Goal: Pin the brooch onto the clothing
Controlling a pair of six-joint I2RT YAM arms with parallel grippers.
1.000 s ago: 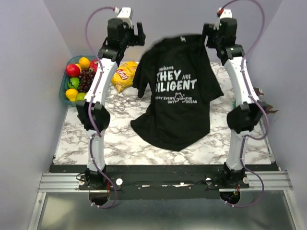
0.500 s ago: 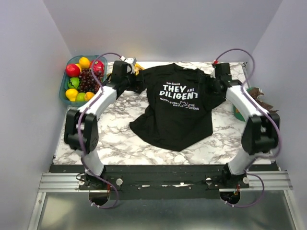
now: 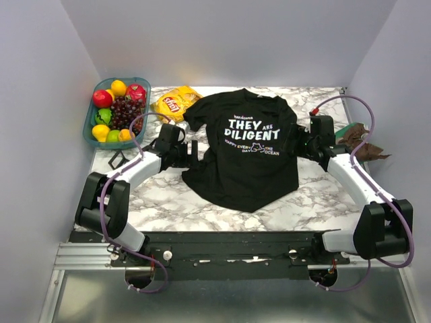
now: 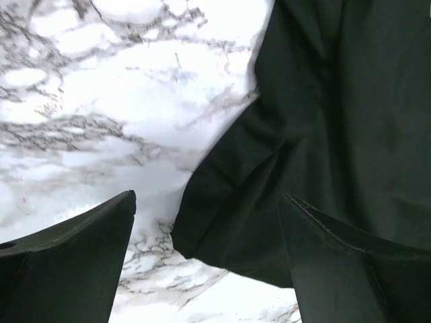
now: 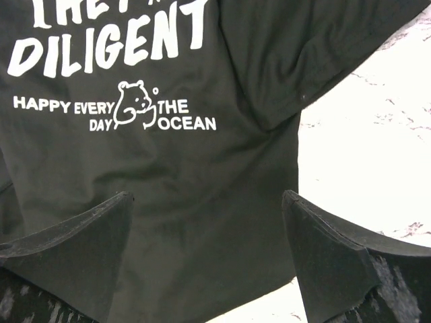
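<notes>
While both arms lay low over the marble table (image 3: 158, 202), the black T-shirt (image 3: 246, 168) was spread flat in the middle of the overhead picture. It lay print side up, with "THEY ARE DILIGENT" in white near the upper centre and the hem toward the lower centre.

From where I stood, the left gripper (image 3: 192, 153) sat just beside the shirt's left edge, a little left of centre. In its wrist view the fingers (image 4: 74, 256) stood wide apart with nothing between them. Below the gap lay a folded black edge of the shirt, with bare marble filling the upper left.

The right gripper (image 3: 300, 144) sat at the shirt's right edge, right of centre. Its fingers (image 5: 67, 262) were spread just as wide and gripped nothing. Between them lay flat black cloth, and above it the small lines "HAPPY EVERY DAY THE OCEAN" around a little bear outline. A sleeve hung at the upper right of that view, and marble showed down the right side. Whether either gripper brushed the cloth I could not tell.

The brooch I could not pick out in any view.

A blue bowl (image 3: 88, 128) of fruit stood at the upper left, with a yellow chip bag (image 3: 172, 103) between it and the shirt's near sleeve. Something brown and crumpled (image 3: 360, 138) lay at the table's right edge.
</notes>
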